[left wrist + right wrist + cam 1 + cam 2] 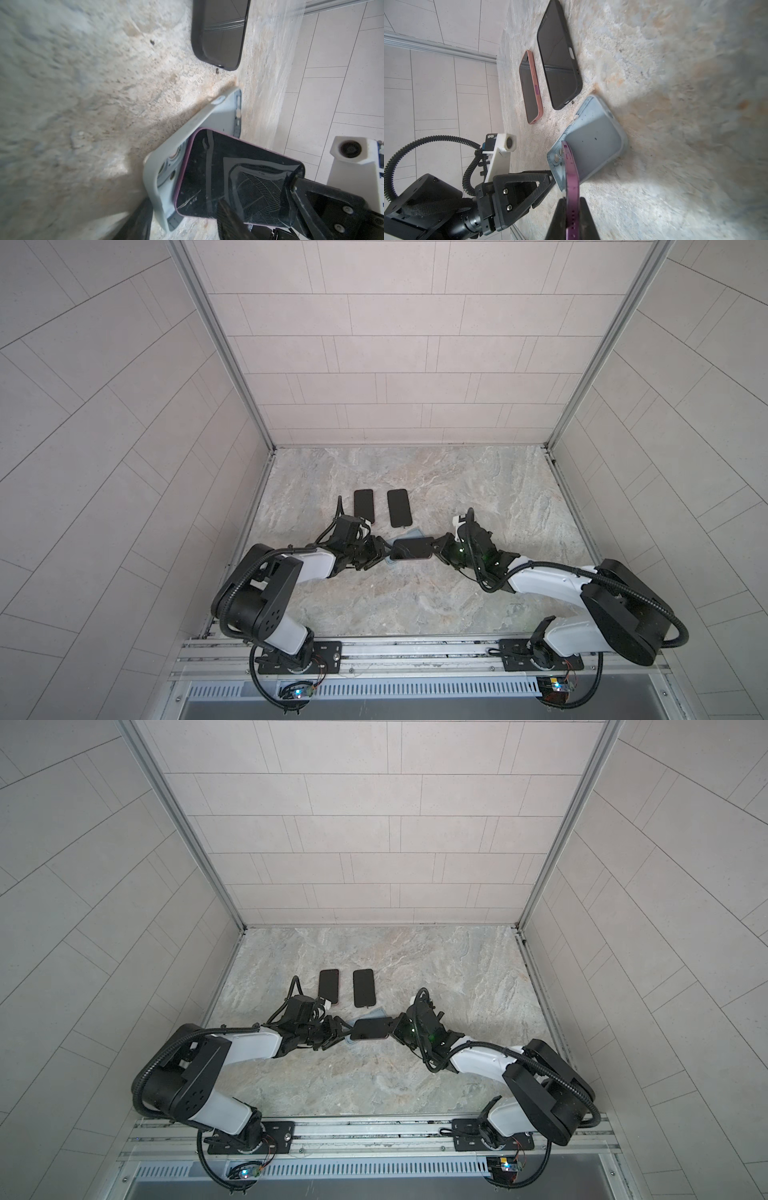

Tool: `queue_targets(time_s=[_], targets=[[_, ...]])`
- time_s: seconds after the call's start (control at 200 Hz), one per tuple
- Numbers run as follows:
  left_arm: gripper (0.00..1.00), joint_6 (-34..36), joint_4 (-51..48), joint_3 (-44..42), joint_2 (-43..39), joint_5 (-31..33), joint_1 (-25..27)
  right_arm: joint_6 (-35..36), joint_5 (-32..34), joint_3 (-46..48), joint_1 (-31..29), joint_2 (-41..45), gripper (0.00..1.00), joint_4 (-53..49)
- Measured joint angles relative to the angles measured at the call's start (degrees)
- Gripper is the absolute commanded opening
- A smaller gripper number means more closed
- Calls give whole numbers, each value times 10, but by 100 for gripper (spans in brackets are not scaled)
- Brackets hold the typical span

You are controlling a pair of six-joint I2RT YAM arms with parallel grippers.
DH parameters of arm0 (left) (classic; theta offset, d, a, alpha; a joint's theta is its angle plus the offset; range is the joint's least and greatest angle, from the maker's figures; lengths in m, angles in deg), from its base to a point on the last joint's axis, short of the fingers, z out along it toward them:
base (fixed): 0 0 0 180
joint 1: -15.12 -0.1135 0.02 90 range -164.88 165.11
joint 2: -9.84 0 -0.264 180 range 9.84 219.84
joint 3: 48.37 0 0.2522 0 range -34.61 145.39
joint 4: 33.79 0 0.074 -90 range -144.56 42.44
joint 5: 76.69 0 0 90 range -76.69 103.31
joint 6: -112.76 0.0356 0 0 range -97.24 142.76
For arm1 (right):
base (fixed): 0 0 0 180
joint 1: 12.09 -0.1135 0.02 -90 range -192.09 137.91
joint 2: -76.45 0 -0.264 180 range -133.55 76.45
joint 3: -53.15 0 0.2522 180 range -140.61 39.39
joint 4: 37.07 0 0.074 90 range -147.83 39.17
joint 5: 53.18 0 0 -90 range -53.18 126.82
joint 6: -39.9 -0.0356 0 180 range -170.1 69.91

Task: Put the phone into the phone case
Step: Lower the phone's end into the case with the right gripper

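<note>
1. Phones, three in all. One purple-edged phone (572,172) is pinched by its end between the closed fingers of the right hand (572,199). It slants out from that hand over the phone case, screen up, not seated in it
2. Phone case (596,141), one: pale blue, open side up on the tabletop (675,104), just ahead of both hands and between them
3. Left hand (376,556): its fingers (542,182) stand apart, one touching the case's outer wall at the camera-hole corner, the other over the phone's screen; whether it clamps anything I cannot tell
4. Beyond both hands' fingertips lie a pink-cased phone (531,87) and a black-cased phone (558,58), flat, side by side; the black one ends just beside the case's far corner, apart from it
</note>
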Motion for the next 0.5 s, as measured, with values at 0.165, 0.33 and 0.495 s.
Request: queue_targets(time_s=[0.165,0.33,0.495], targets=[[57,18,-27,17,5,-2,-2,45,-27,-60,10,-27,0,-48],[57,40,-66,42,14,-5,-2,96,-45,-101,10,-28,0,-115],[57,54,-82,56,24,-12,-5,115,-45,-98,5,0,0,-154]])
